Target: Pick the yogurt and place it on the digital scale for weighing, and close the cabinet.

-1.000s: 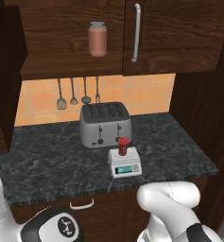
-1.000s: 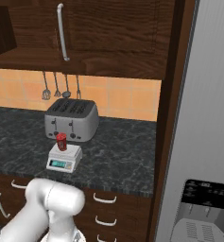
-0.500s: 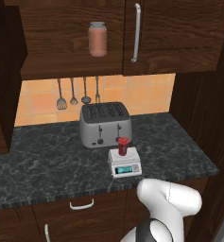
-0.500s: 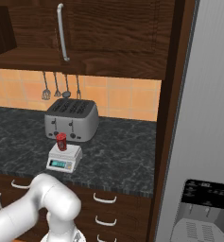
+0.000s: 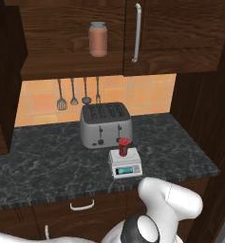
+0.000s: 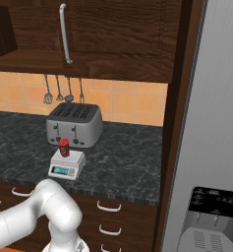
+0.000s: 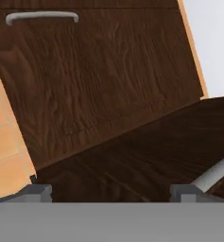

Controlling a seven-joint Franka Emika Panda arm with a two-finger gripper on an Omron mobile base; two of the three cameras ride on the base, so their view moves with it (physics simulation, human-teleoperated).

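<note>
The yogurt (image 5: 124, 146), a small red cup, stands upright on the white digital scale (image 5: 125, 164) on the dark counter, in front of the toaster; from the right base it appears as yogurt (image 6: 64, 147) on the scale (image 6: 67, 164). Above, the cabinet (image 5: 180, 38) has its right door shut, while its left half is open with a jar on the shelf and a door (image 5: 4, 71) swung out. My gripper (image 7: 111, 193) is open, its fingertips (image 7: 38, 191) wide apart with nothing between them, facing dark wood fronts high up.
A silver toaster (image 5: 106, 124) sits behind the scale, and utensils (image 5: 78, 92) hang on the orange tiles. A pinkish jar (image 5: 98, 39) stands on the cabinet shelf. Drawers with curved handles (image 6: 109, 207) run under the counter. A grey fridge (image 6: 211, 147) stands at the right.
The arm's white links have shifted at the bottom of both base views. The yogurt and the scale have not moved, and the gripper has stayed open.
</note>
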